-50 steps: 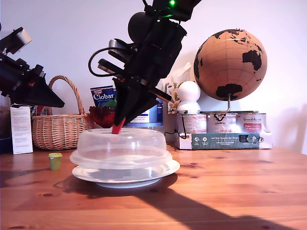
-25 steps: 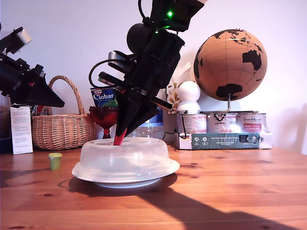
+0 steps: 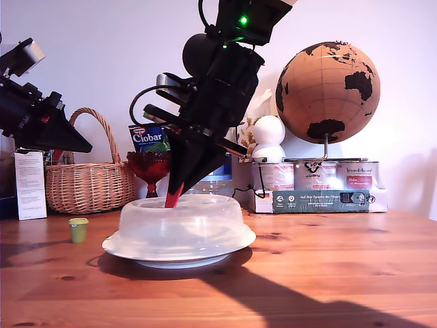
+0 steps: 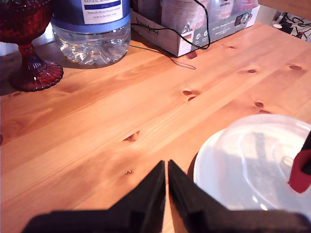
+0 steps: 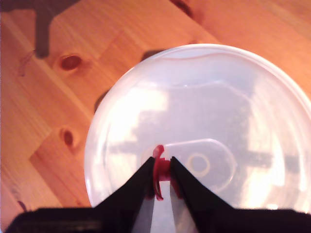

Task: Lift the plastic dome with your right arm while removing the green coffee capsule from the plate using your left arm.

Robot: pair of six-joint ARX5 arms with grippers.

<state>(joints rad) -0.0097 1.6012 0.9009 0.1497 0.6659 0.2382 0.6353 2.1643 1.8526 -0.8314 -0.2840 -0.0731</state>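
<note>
Translucent plastic dome (image 3: 181, 225) blurs plate (image 3: 232, 244) interior

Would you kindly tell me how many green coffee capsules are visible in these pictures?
1. The green coffee capsule stands on the table, at the exterior view's left of the plate. Another could be hidden under the cloudy plastic dome.

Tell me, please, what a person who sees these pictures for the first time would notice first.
The eye goes first to the big black arm at the middle of the exterior view, my second pincer closed on the red tab of the plastic dome, which sits on the plate. Next comes the cork-brown globe at the exterior view's right. The green coffee capsule stands alone on the table, off the plate, toward the exterior view's left.
</note>
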